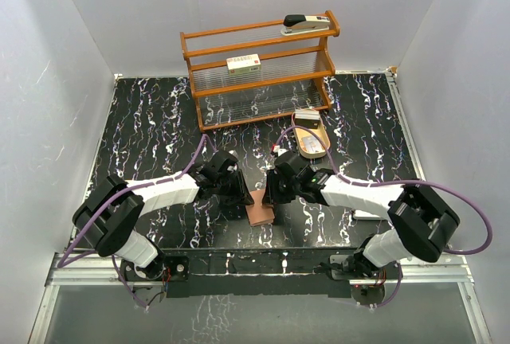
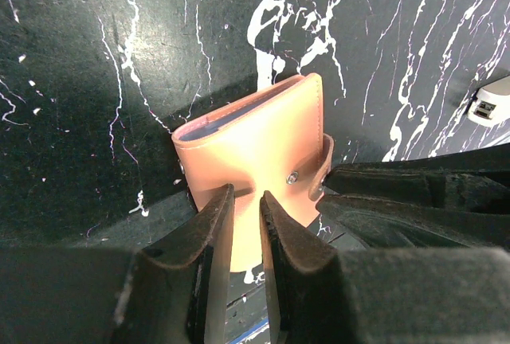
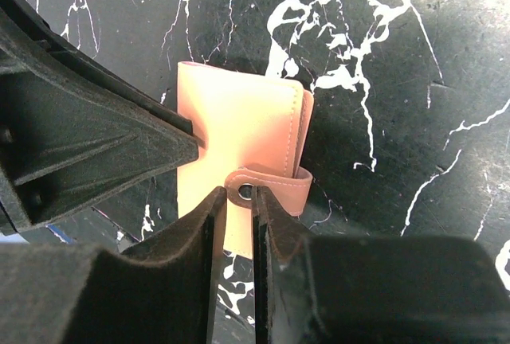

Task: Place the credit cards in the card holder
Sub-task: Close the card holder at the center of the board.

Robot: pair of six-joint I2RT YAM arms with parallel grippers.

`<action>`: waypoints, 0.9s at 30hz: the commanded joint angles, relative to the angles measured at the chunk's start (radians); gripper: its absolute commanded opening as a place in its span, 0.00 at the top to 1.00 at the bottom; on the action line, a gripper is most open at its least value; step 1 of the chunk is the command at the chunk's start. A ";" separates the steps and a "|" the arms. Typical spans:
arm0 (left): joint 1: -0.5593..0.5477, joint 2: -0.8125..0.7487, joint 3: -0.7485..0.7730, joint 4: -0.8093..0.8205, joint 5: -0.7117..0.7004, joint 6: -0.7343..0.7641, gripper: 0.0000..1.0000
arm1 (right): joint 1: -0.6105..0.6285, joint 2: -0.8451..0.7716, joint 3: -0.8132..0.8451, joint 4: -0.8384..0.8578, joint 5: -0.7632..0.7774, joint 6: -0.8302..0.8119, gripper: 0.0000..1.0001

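Right pincer (image 3: 237, 197) is closing on the closing tab (image 3: 271, 181) of the reddish-brown leather-look folding card holder (image 3: 239, 113), apparently working its snap. Opposite, the left pincer (image 2: 247, 199) seemingly steadies it, though its grip cannot be told.

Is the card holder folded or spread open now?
Folded: the card holder has its covers together, closing tab wrapped round the edge. Whether the snap caught, cannot tell.

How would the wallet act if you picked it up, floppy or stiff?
Probably a bit bendy, not floppy: the wallet looks like thick leather folded double. It likely stays shut, since its tab wraps round the edge. Lying flat, it should slide rather than roll or tip.
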 commanded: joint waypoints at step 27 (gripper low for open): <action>-0.001 0.013 0.017 0.007 0.015 0.003 0.82 | -0.002 0.055 0.008 0.073 -0.044 0.007 0.86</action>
